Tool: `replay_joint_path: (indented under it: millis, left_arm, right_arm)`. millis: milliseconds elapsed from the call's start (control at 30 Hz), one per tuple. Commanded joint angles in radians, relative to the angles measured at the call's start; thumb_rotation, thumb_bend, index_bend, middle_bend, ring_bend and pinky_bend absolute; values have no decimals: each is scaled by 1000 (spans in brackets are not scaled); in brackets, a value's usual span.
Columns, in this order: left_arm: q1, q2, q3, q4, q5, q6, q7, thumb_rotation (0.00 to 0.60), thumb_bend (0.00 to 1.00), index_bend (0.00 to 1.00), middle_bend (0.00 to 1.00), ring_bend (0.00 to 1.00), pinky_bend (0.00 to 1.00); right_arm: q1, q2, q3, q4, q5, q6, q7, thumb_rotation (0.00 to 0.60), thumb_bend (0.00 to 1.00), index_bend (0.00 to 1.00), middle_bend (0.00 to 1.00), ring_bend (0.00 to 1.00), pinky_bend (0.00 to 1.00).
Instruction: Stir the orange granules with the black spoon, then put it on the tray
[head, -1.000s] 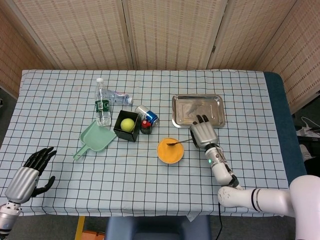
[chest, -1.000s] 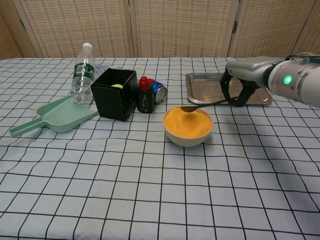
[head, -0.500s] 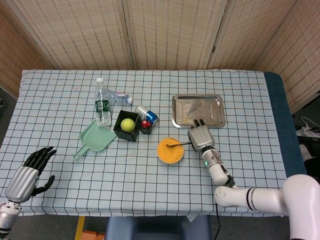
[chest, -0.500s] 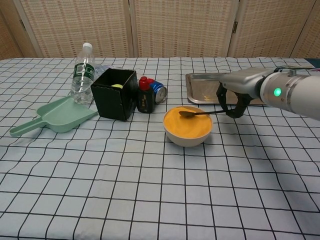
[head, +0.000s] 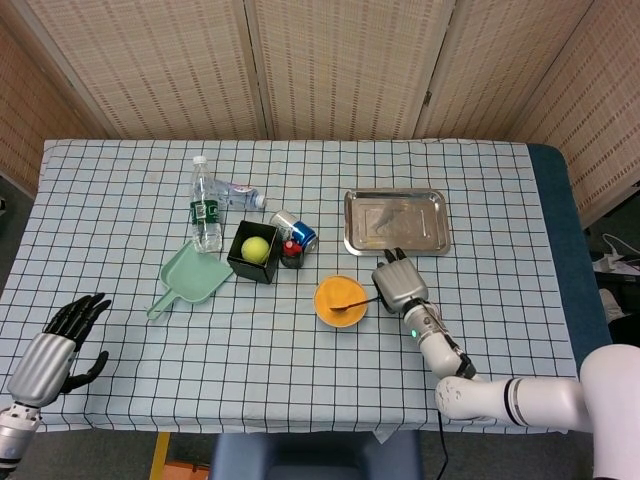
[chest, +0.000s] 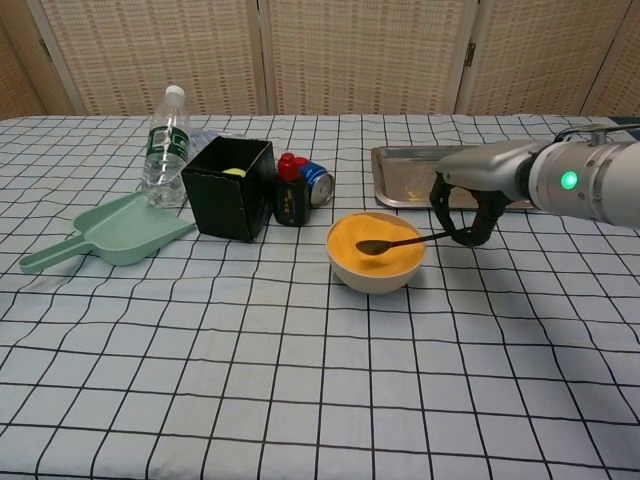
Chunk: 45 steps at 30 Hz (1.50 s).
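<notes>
A white bowl (chest: 376, 275) of orange granules (head: 338, 301) (chest: 375, 245) sits mid-table. My right hand (head: 396, 284) (chest: 470, 200) is just right of the bowl and grips the handle of the black spoon (chest: 395, 243) (head: 353, 301). The spoon's head lies on the granules near the bowl's middle. Behind the hand rests the empty metal tray (head: 396, 221) (chest: 405, 175). My left hand (head: 60, 345) hovers open at the table's near left edge, far from the bowl, seen only in the head view.
A black box (chest: 230, 188) holding a yellow ball (head: 255, 249) stands left of the bowl. Beside it are a small red-capped bottle (chest: 291, 191), a tipped can (chest: 318, 183), a water bottle (chest: 165, 147) and a green scoop (chest: 108, 233).
My right hand has drawn nearer and lower along the bowl's right side. The spoon's head moved from the bowl's far rim down into the middle of the granules.
</notes>
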Motion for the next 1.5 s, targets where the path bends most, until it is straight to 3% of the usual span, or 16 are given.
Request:
replay_joint_path:
  millis: [33, 233, 567, 967, 1500]
  left_arm:
    - [1, 1, 0, 0, 1, 2, -1, 600, 442, 0, 0, 0, 105]
    - [0, -1, 1, 0, 4, 1, 1, 600, 442, 0, 0, 0, 105]
    - [-2, -2, 3, -1, 8, -1, 4, 600, 442, 0, 0, 0, 106]
    - [-5, 3, 5, 2, 9, -4, -13, 600, 442, 0, 0, 0, 108]
    - [-6, 13, 8, 5, 15, 1, -37, 600, 443, 0, 0, 0, 108]
  right_arm:
    - [-29, 19, 17, -29, -71, 26, 70, 600, 504, 1000, 325, 43, 80]
    - [-23, 61, 11, -67, -78, 14, 66, 600, 505, 1000, 326, 43, 79]
    - [33, 64, -15, -73, 14, -22, -16, 600, 508, 1000, 326, 43, 79]
    - [148, 22, -53, -44, 211, -27, -152, 600, 513, 1000, 326, 44, 79]
    - [205, -67, -30, 30, 293, 106, -226, 600, 515, 1000, 326, 48, 92]
